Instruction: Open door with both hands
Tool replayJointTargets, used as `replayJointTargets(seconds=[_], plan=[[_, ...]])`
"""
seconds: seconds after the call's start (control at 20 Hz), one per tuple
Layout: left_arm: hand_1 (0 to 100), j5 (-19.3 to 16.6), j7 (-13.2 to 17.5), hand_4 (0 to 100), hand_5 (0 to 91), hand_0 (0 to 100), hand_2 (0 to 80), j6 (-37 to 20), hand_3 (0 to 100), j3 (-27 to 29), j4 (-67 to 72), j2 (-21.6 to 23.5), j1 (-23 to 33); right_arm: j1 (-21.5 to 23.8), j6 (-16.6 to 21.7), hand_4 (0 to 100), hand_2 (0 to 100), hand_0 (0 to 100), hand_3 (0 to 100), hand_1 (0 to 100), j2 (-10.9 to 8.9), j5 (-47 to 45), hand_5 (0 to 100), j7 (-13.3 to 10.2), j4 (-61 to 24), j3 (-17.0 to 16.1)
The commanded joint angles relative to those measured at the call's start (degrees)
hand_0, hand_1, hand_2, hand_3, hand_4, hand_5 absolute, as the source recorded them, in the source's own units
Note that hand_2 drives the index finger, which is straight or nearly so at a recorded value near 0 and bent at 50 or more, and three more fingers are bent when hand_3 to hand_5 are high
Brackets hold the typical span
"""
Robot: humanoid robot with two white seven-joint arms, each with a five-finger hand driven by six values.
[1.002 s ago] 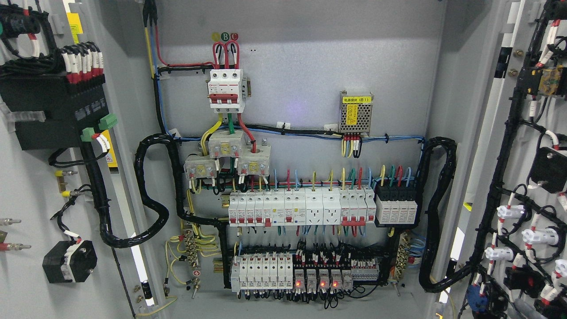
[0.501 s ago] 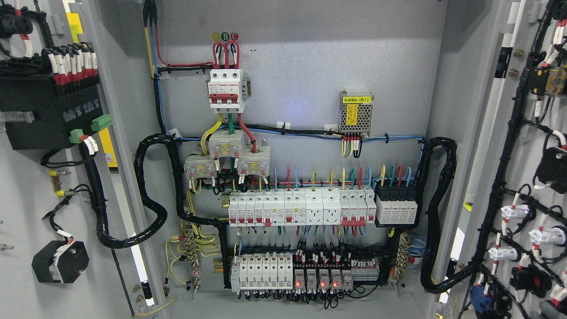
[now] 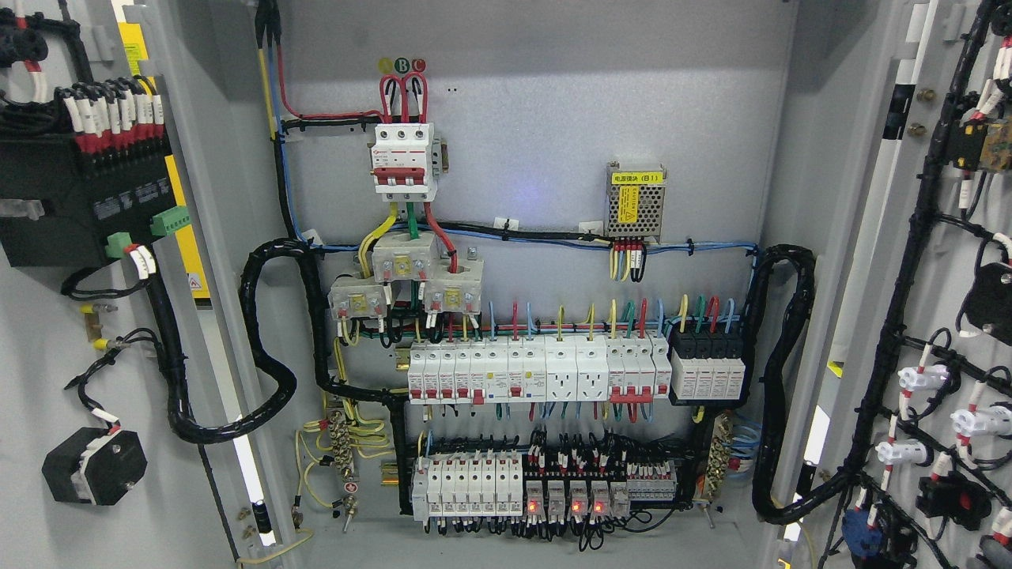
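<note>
Doors of smooth grey sheet metal stand swung wide, the left door (image 3: 47, 537) and right door (image 3: 941, 261) at the frame's sides, each hung with black ribbed cable looms. Between them the cabinet back panel (image 3: 538, 118) carries boxy white breakers (image 3: 474, 373). Neither hand is visible, so finger state cannot be told.

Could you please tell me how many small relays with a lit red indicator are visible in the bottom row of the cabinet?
3 small relays with lit red indicators, side by side along the bottom row. The black wiring might hide others.
</note>
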State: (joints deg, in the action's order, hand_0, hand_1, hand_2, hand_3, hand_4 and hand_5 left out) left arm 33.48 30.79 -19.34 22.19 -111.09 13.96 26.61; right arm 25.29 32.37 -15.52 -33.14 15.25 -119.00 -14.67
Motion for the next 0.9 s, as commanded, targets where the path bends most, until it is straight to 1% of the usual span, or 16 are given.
replayJointTargets(seconds=[0.0,0.15,0.4,0.6,0.7,0.85], plan=[[0,1.4,1.2,0,0.0,0,0.0,0.2,5,2.9,2.2,0.3,-0.2,0.8,0.1,0,0,21,0,12,-0.13,-1.8,0,0.0,0.2,-2.1],[0,1.7,1.2,0,0.0,0,0.0,0.2,5,3.6,3.7,0.5,-0.4,1.0,0.1,0,0,21,0,12,-0.13,-2.1,0,0.0,0.3,-2.9],[0,4.1,1.2,0,0.0,0,0.0,0.4,5,5.1,6.1,1.0,-1.0,1.3,0.1,0,0,21,0,12,-0.22,-2.1,0,0.0,0.3,-3.5],[0,5.4,1.2,0,0.0,0,0.0,0.4,5,5.1,9.7,3.2,-2.6,2.3,0.3,0,0,21,0,12,-0.39,-2.2,0,0.1,0.5,-4.1],[0,6.8,1.3,0,0.0,0,0.0,0.4,5,5.1,11.1,4.6,-3.3,2.7,0.4,0,0,21,0,12,-0.39,-2.2,0,0.1,0.5,-4.9],[0,8.4,1.4,0,0.0,0,0.0,0.4,5,5.1,12.8,6.1,-4.2,2.7,0.5,0,0,21,0,12,-0.39,-2.2,0,0.1,0.5,-5.1]])
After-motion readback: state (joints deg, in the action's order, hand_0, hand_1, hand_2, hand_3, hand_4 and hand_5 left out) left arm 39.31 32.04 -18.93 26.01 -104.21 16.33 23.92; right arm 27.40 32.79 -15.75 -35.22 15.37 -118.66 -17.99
